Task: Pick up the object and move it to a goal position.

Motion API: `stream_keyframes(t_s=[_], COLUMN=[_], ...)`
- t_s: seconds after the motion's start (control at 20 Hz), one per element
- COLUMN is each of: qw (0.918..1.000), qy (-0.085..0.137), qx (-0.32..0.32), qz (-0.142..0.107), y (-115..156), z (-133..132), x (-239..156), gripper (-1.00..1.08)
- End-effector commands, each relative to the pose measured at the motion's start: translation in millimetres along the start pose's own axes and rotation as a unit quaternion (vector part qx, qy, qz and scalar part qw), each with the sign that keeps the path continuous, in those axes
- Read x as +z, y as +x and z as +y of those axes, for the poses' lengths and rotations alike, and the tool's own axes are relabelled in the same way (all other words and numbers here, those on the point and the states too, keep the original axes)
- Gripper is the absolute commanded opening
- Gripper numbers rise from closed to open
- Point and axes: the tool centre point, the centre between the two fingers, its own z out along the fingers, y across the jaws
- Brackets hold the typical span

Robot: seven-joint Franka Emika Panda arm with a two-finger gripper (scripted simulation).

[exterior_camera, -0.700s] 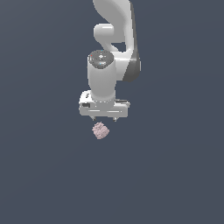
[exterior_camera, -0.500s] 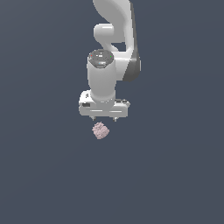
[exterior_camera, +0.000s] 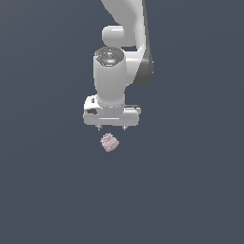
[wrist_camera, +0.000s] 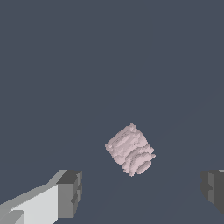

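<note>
The object [exterior_camera: 109, 142] is a small pale pink, bumpy lump lying on the dark grey surface, just below the white hand in the exterior view. In the wrist view the object [wrist_camera: 130, 149] lies ahead of the gap between the two fingers, apart from both. My gripper [exterior_camera: 112, 127] hovers over it, open, with nothing between its fingers. One fingertip [wrist_camera: 70, 193] and the other fingertip [wrist_camera: 213, 189] stand wide apart. The goal position carries no visible mark.
The flat dark grey surface [exterior_camera: 190, 190] spreads all around. The white arm [exterior_camera: 125, 28] rises behind the hand toward the top of the exterior view.
The wrist has shifted slightly toward the exterior view's left. The object has stayed where it was.
</note>
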Motion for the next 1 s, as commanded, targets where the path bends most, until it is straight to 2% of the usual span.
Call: stream_keyframes(t_s=[0.0, 0.6, 0.95], qw=[1.0, 0.9982, 0.9909], qy=[0.0, 0.002, 0.007], qx=[-0.001, -0.06, -0.135], qz=[-0.001, -0.002, -0.004], y=[-0.3, -3.6, -8.9], z=[0.1, 4.5, 9.6], x=[0.8, 19.5, 43.2], gripper=[1.0, 1.0, 1.0])
